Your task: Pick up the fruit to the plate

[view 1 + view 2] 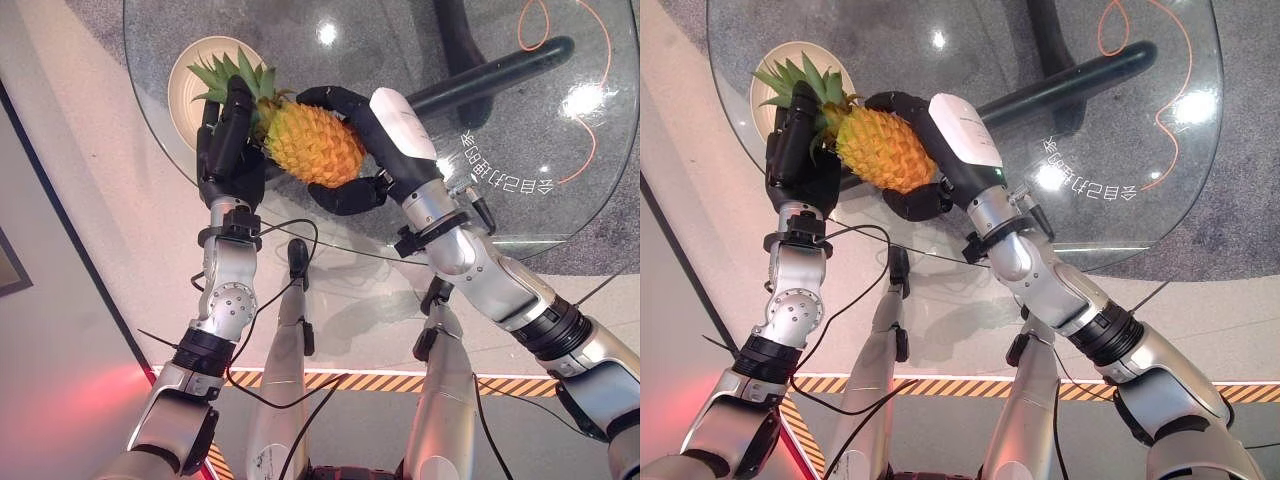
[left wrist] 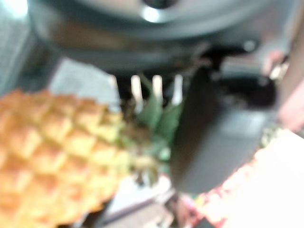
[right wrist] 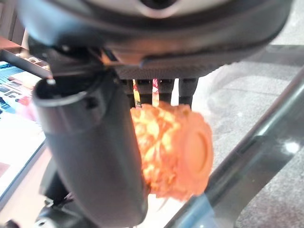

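Observation:
An orange pineapple [image 1: 315,145] with a green crown hangs between my two hands above the near left part of the round glass table [image 1: 500,140]. My right hand [image 1: 405,130] is opening around its body, fingers over the far side and thumb [image 3: 90,156] under the near side. My left hand [image 1: 228,150] is shut, its fingers holding the crown end and the thumb [image 2: 213,137] beside the leaves. The cream plate [image 1: 190,75] sits on the glass just beyond the crown, partly hidden by the leaves and my left hand.
A dark table base [image 1: 500,65] shows through the glass. At the far right of the table an orange line [image 1: 600,90] loops on the glass top. Yellow-and-black tape [image 1: 340,380] runs across the floor near my side.

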Available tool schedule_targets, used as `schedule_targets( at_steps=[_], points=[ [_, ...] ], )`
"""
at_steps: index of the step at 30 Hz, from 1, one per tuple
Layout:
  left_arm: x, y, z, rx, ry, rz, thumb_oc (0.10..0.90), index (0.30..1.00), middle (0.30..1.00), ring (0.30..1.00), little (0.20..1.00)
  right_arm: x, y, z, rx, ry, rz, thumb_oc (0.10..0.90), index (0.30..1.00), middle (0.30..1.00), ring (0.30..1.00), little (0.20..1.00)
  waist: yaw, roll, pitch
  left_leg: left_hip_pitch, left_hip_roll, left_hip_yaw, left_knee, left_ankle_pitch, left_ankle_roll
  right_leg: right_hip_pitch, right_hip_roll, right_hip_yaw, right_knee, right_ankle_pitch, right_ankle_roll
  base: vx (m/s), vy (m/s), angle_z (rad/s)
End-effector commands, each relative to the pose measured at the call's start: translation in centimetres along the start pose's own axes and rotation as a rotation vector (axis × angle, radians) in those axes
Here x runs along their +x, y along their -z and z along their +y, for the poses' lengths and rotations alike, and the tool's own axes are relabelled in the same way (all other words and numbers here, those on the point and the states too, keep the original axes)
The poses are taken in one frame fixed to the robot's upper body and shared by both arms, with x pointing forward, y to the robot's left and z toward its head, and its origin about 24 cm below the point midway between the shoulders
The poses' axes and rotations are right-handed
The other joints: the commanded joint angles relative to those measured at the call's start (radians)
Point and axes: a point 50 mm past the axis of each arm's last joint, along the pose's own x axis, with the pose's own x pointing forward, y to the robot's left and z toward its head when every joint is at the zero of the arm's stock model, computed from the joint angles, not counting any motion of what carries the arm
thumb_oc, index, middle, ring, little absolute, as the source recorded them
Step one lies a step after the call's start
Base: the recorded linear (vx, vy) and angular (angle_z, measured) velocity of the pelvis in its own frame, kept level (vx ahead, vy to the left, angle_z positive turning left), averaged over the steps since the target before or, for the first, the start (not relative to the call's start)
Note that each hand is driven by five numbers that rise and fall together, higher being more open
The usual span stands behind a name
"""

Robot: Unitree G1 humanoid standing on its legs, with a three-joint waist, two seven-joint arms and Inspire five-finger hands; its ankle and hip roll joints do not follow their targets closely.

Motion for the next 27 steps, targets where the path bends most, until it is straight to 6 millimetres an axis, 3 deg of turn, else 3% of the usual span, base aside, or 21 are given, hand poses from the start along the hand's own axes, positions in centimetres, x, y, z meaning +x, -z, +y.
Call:
schedule_targets(
  at_steps=[1,27],
  points=[
    [0.1,-0.9,-7.4,-0.052,0.351,-0.090,0.100,0.300,0.300,0.300,0.200,1.7,-6.2,-3.7,0.051,0.188,-0.313,0.800,0.900,0.900,0.900,0.900,0.006,0.004,-0.017,0.039,0.028,-0.003,0.002,-0.040,-0.016,0.016,0.007,-0.036,-0.124,0.117,0.032,0.00,0.000,0.00],
    [-0.1,-2.9,-6.9,0.077,0.232,-0.288,0.100,0.300,0.300,0.300,0.200,1.4,-5.2,-4.2,0.097,0.303,-0.255,0.800,0.900,0.900,0.900,0.900,0.007,0.001,-0.017,0.041,0.028,-0.004,0.001,-0.041,-0.016,0.017,0.009,-0.033,-0.118,0.110,0.029,0.00,0.000,0.00]
  ],
)
